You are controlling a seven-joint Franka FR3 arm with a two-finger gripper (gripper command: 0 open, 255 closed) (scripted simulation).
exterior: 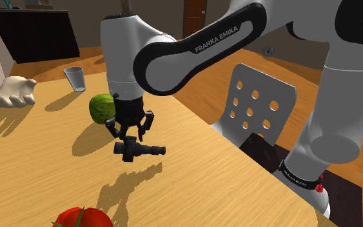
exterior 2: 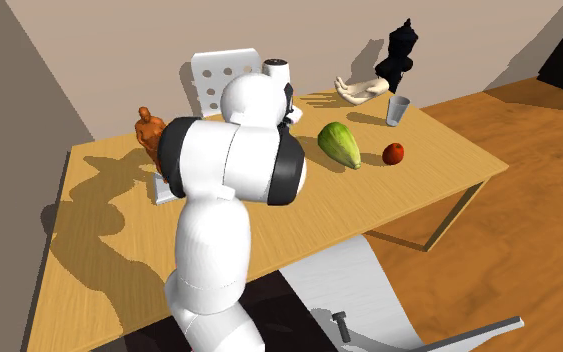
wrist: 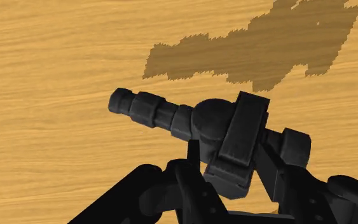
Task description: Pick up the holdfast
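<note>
The holdfast (exterior: 149, 150) is a dark, nearly black clamp with a ribbed cylindrical handle and a flat bar across its body. My black gripper (exterior: 130, 138) is shut on its thicker end, and it hangs level a little above the wooden table (exterior: 225, 174), casting a shadow on the wood below. In the wrist view the holdfast (wrist: 161, 114) lies crosswise, its handle sticking out to one side of the gripper (wrist: 234, 181). The fingers (wrist: 190, 181) clasp the body on either side of the flat bar.
A green melon (exterior: 102, 108) lies just behind the gripper. Farther back stand a grey cup (exterior: 75, 78) and a pale hand sculpture (exterior: 9, 92). A red fruit (exterior: 80, 218) sits at the near edge. A white perforated chair (exterior: 251, 109) stands beside the table.
</note>
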